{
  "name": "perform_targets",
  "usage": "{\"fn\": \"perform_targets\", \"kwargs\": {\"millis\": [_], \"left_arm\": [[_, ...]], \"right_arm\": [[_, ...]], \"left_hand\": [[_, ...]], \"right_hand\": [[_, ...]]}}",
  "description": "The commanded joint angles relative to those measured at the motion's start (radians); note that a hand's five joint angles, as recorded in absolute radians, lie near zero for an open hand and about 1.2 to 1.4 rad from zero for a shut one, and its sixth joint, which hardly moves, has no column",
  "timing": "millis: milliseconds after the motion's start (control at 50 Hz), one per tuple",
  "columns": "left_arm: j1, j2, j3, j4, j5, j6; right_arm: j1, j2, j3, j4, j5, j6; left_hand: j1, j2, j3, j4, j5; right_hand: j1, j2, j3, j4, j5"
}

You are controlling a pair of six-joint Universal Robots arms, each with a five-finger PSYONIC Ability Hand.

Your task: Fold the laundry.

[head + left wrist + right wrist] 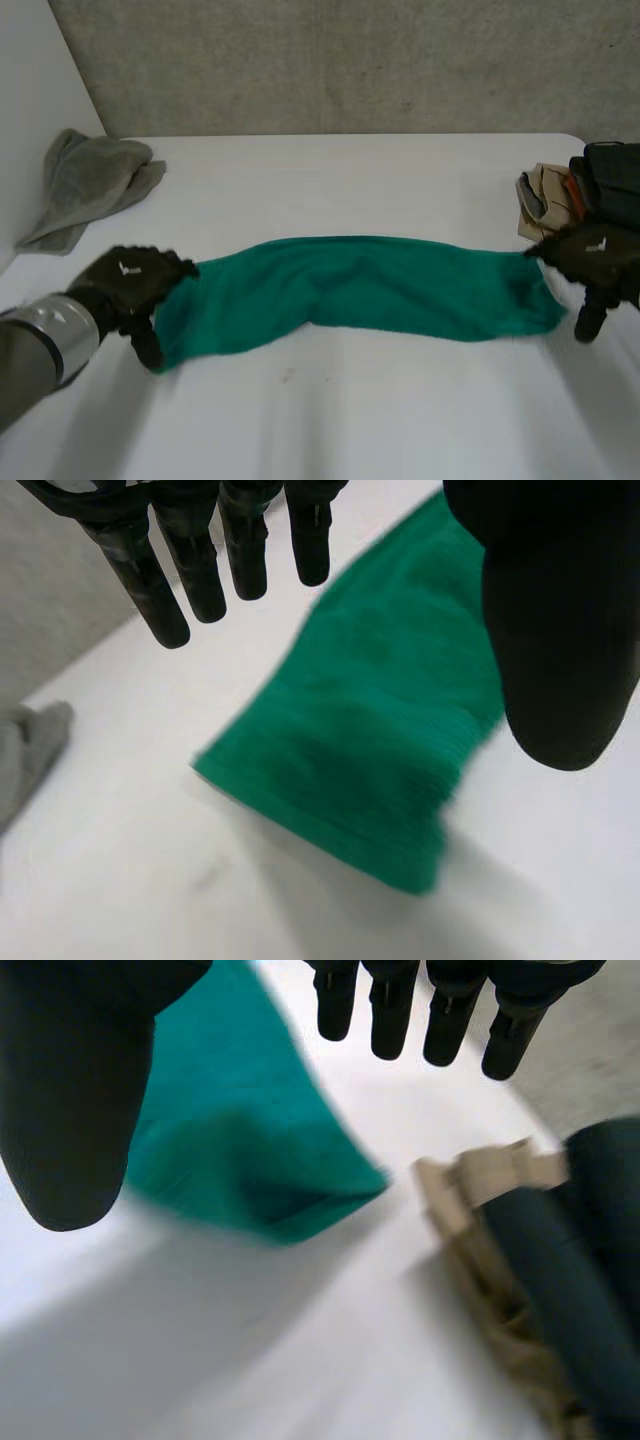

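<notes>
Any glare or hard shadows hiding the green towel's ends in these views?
Head view: green towel evenly lit on the white table, no glare. Left wrist view: a soft shadow on the table beside its end. Right wrist view: a dark fold shades its corner, edge visible.

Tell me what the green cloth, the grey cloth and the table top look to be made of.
Green cloth: soft matte fabric, probably terry towelling; a fine ribbed pile shows in the left wrist view.
Grey cloth: limp matte fabric, likely similar towelling, slumped in soft folds.
Table: hard, smooth white surface, perhaps laminate; exact material unclear.
</notes>
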Motion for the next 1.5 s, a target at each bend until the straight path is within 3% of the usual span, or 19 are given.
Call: {"fn": "perform_targets", "kwargs": {"millis": [20, 200, 340, 460, 580, 700, 800, 980, 1100, 1120, 1160, 1260, 1340, 1400, 1500], "left_arm": [[0.011, -0.115, 0.169, 0.031, -0.015, -0.017], [-0.005, -0.367, 0.430, -0.007, -0.070, -0.078], [-0.015, -0.460, 0.527, -0.070, -0.085, -0.106], [-0.002, -0.383, 0.452, -0.077, -0.081, -0.161], [0.008, -0.252, 0.331, -0.013, -0.061, -0.187], [-0.001, -0.173, 0.249, 0.012, -0.056, -0.190], [-0.012, -0.144, 0.205, 0.036, -0.038, -0.192], [-0.021, -0.141, 0.172, 0.068, -0.030, -0.192], [-0.022, -0.139, 0.172, 0.071, -0.030, -0.193], [-0.022, -0.139, 0.171, 0.076, -0.032, -0.193], [-0.021, -0.138, 0.171, 0.081, -0.033, -0.193], [-0.019, -0.127, 0.169, 0.085, -0.033, -0.193], [-0.021, -0.110, 0.165, 0.084, -0.033, -0.193], [-0.021, -0.099, 0.160, 0.085, -0.029, -0.193], [-0.018, -0.083, 0.142, 0.087, -0.029, -0.193]], "right_arm": [[0.081, 0.024, -0.109, -0.118, 0.059, 0.143], [0.173, 0.250, -0.349, -0.053, 0.143, 0.224], [0.175, 0.392, -0.485, 0.061, 0.165, 0.289], [0.133, 0.315, -0.376, 0.064, 0.116, 0.352], [0.072, 0.052, -0.160, 0.059, 0.059, 0.254], [0.031, -0.041, 0.020, 0.053, 0.052, 0.158], [0.040, -0.039, 0.136, -0.048, 0.055, 0.137], [0.037, 0.063, 0.218, -0.328, 0.062, 0.232], [0.024, 0.133, 0.223, -0.413, 0.084, 0.234], [0.020, 0.149, 0.218, -0.413, 0.090, 0.221], [0.014, 0.151, 0.218, -0.408, 0.097, 0.206], [-0.092, 0.032, 0.256, -0.523, 0.091, 0.208], [-0.181, -0.021, 0.243, -0.498, 0.084, 0.182], [-0.253, -0.004, 0.218, -0.471, 0.078, 0.155], [-0.327, 0.076, 0.122, -0.387, 0.125, -0.034]], "left_hand": [[0.021, -0.001, 0.002, 0.007, 0.014], [0.115, 0.093, 0.096, 0.101, 0.108], [0.120, 0.098, 0.102, 0.106, 0.114], [0.167, 0.145, 0.149, 0.153, 0.161], [0.144, 0.122, 0.125, 0.130, 0.138], [0.129, 0.107, 0.111, 0.115, 0.123], [0.103, 0.081, 0.084, 0.089, 0.096], [0.097, 0.075, 0.078, 0.083, 0.090], [0.094, 0.072, 0.075, 0.080, 0.088], [0.094, 0.072, 0.075, 0.080, 0.088], [0.091, 0.069, 0.072, 0.077, 0.085], [0.091, 0.069, 0.072, 0.077, 0.085], [0.091, 0.069, 0.072, 0.077, 0.085], [0.088, 0.066, 0.069, 0.074, 0.082], [0.076, 0.054, 0.058, 0.062, 0.070]], "right_hand": [[-0.045, -0.030, -0.031, -0.033, -0.047], [-0.007, 0.007, 0.007, 0.005, -0.009], [0.093, 0.107, 0.107, 0.105, 0.091], [0.129, 0.143, 0.142, 0.141, 0.126], [0.129, 0.143, 0.142, 0.141, 0.126], [0.129, 0.143, 0.142, 0.141, 0.126], [0.155, 0.169, 0.168, 0.167, 0.153], [0.492, 0.506, 0.505, 0.504, 0.490], [0.666, 0.680, 0.679, 0.678, 0.663], [0.747, 0.761, 0.761, 0.759, 0.745], [1.175, 1.189, 1.188, 1.187, 1.172], [1.177, 1.191, 1.190, 1.189, 1.175], [1.177, 1.191, 1.190, 1.189, 1.175], [1.177, 1.191, 1.190, 1.189, 1.175], [1.177, 1.191, 1.190, 1.189, 1.175]]}}
